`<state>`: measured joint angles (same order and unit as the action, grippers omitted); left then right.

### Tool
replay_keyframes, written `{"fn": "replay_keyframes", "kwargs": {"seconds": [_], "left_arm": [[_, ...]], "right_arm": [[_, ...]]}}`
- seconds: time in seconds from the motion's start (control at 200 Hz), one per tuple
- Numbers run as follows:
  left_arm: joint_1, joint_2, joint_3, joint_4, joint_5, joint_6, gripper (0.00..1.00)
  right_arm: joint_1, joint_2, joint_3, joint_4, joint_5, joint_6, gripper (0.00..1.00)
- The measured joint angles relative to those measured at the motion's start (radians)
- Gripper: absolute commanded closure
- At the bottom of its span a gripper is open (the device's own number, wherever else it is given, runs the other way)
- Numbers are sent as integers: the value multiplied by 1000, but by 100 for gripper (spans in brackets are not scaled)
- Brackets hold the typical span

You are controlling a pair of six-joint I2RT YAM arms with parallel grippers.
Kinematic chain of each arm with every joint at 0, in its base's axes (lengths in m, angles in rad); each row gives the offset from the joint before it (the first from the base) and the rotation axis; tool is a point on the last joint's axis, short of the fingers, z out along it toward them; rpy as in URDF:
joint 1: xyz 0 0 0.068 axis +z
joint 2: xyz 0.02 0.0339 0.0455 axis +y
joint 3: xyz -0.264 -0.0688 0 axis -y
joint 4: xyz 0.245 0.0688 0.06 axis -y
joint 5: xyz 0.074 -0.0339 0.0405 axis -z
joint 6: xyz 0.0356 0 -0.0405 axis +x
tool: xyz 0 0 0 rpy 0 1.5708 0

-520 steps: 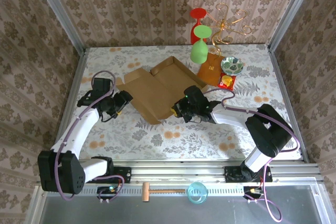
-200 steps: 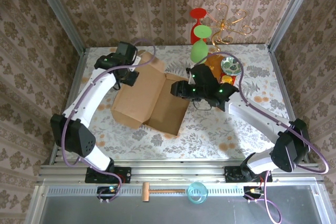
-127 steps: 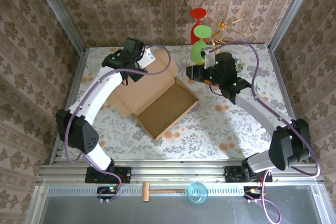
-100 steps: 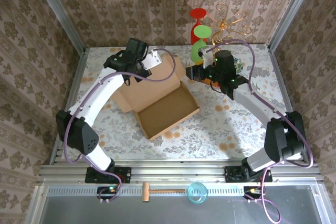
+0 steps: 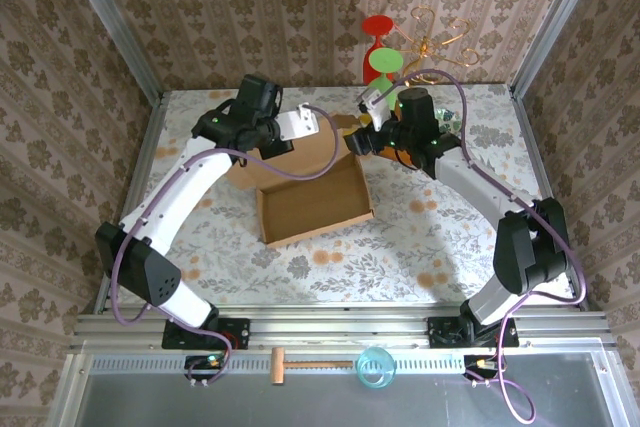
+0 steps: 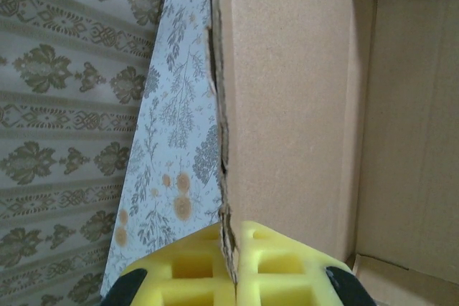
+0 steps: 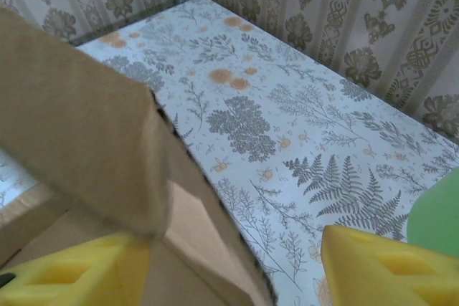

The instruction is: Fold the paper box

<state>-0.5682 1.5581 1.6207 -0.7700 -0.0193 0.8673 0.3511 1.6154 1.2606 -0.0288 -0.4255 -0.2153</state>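
The left jaws are closed on a raw upright edge of the box (image 6: 287, 105), with one yellow pad (image 6: 287, 270) pressed against each face of the cardboard. The right jaws stand wide open. A raised flap of the box (image 7: 72, 141) rises between the right pads (image 7: 387, 266) and above the left one, so it is unclear whether either pad touches it.

From above, both arms meet at the far side of the box (image 5: 315, 205), the left arm (image 5: 170, 197) reaching in from the left and the right arm (image 5: 470, 182) from the right. The box is plain brown corrugated card. Its near part forms a shallow open tray with low walls that sits flat, and its far panel is lifted up between the two jaws. It lies at the middle of the table (image 5: 450, 237), slightly to the left.

The table is covered in a pale cloth printed with grey ferns and orange flowers. Brown damask wallpaper (image 5: 250, 7) backs the table and metal posts frame it. A red and green goblet (image 5: 378, 52) and a gold wire stand (image 5: 435, 47) are at the far edge.
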Motion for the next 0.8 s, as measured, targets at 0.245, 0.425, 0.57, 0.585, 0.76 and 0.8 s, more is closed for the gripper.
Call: {"fn": "replay_keyframes", "kwargs": {"seconds": [0.245,0.425,0.57,0.585,0.76,0.8], "left_arm": [[-1,0,0,-7,28,35,100],[-1,0,0,-7,39,43,100],[1,0,0,-2,51,14,64],[2,0,0,0,55,2,60],[109,-22,-10,54,158,-235,44],[164,-39,-25,69,190,-301,43]], "right_arm": [[3,13,12,-31,37,-74,46],[14,14,23,-43,42,-96,72],[31,14,23,-51,50,-103,100],[31,14,23,-53,55,-95,100],[27,9,2,-55,55,-103,100],[24,6,-5,-58,53,-104,100]]}}
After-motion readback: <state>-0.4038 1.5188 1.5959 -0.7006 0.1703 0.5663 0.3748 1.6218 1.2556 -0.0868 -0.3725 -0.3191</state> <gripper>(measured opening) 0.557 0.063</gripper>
